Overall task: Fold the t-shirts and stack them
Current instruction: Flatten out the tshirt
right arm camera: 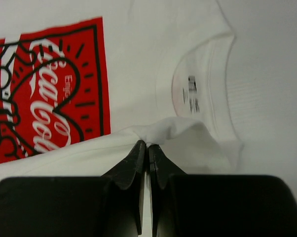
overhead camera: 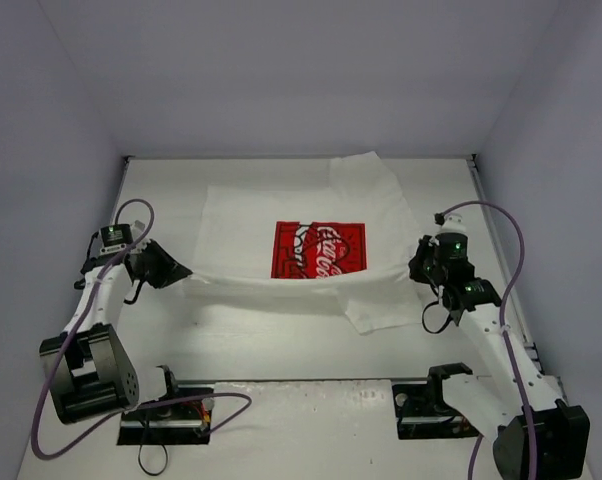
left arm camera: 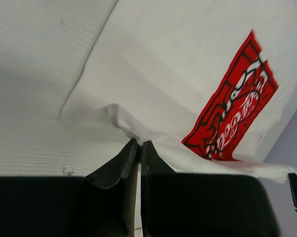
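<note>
**ITEM: T-SHIRT, FIRST FOLD IN HAND, HELD AT BOTH ENDS**

Location. One white t-shirt [overhead camera: 311, 205] lies spread across the middle of the table [overhead camera: 281, 420], chest up, neck toward the robot's right. Its red square print [overhead camera: 319, 250] with white script faces the overhead camera. One sleeve [overhead camera: 366, 170] points to the far wall. The near sleeve [overhead camera: 373, 315] droops below the raised edge.

Grip. The left gripper [overhead camera: 181, 272] is pinched shut on cloth at the hem end. The right gripper [overhead camera: 416, 265] is pinched shut on a pucker of cloth just beside the collar [right arm camera: 198, 94]. The near long edge hangs lifted between them in a shallow sag. The rest of the shirt rests flat.

Step, as judged. Lengthwise fold begun, nothing yet laid over, no stack started.

Next move, as judged. Both arms should carry the lifted edge toward the far side together. They should keep the edge level, lower it over the print, and only then let go. Uneven travel would skew the crease.

Containers. None in view; the shirt lies directly on the table.
</note>
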{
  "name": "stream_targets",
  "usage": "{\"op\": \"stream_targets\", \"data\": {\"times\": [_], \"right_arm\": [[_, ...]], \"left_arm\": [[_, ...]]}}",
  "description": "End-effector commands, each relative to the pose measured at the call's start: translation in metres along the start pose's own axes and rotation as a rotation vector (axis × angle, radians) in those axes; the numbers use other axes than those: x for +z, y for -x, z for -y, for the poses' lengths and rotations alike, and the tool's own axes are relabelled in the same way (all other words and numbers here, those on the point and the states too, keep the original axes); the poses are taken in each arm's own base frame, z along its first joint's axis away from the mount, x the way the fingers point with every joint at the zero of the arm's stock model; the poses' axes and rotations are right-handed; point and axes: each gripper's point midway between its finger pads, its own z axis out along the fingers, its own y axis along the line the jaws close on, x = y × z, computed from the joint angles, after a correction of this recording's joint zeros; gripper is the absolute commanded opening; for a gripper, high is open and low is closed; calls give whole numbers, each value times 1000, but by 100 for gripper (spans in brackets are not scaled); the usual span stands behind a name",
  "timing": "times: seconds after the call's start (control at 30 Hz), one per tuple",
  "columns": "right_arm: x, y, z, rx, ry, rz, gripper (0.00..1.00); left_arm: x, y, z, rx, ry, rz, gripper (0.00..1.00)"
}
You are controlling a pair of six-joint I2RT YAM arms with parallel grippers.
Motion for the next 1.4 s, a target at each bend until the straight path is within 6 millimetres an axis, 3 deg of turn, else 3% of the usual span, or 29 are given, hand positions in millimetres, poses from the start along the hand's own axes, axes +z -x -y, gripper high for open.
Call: {"op": "stream_targets", "data": {"times": [0.0, 0.13, 0.33, 0.57, 0.77, 0.93, 1.0, 1.03, 1.07, 1.13, 1.17, 1.23, 1.27, 1.33, 1.37], "right_arm": [[2, -10, 8, 113, -80, -82, 0], [17, -39, 14, 170, -139, -207, 0], [23, -60, 30, 201, -231, -259, 0], [24, -51, 34, 183, -253, -229, 0], [51, -43, 29, 161, -248, -255, 0], [92, -50, 22, 161, -227, -307, 0], [107, -52, 22, 156, -235, -329, 0], [116, -44, 19, 151, -228, -315, 0], [117, -43, 19, 150, -227, -314, 0], [141, -44, 22, 127, -242, -332, 0], [149, -42, 22, 126, -247, -337, 0], [178, -27, 20, 111, -241, -331, 0], [196, -12, 19, 109, -232, -313, 0], [219, 4, 17, 104, -218, -295, 0], [231, 27, 13, 103, -200, -255, 0]], "left_arm": [[-11, 6, -12, 65, 58, 77, 0], [-4, -1, -20, 47, 77, 39, 0], [-1, 1, -20, 34, 84, 31, 0], [1, 8, -17, 35, 81, 44, 0], [33, 23, -6, 17, 96, 3, 0], [78, 18, 22, 98, 167, -22, 0], [98, 17, 24, 82, 195, -30, 0], [110, 18, 21, 41, 207, -45, 0], [111, 20, 22, 39, 203, -41, 0], [134, 29, 17, 9, 240, -47, 0], [135, 38, 24, 15, 232, -28, 0], [158, 58, 24, 18, 276, -30, 0], [161, 78, 43, 29, 252, 0, 0], [178, 95, 51, 27, 244, 5, 0], [177, 111, 69, 35, 209, 33, 0]]}}
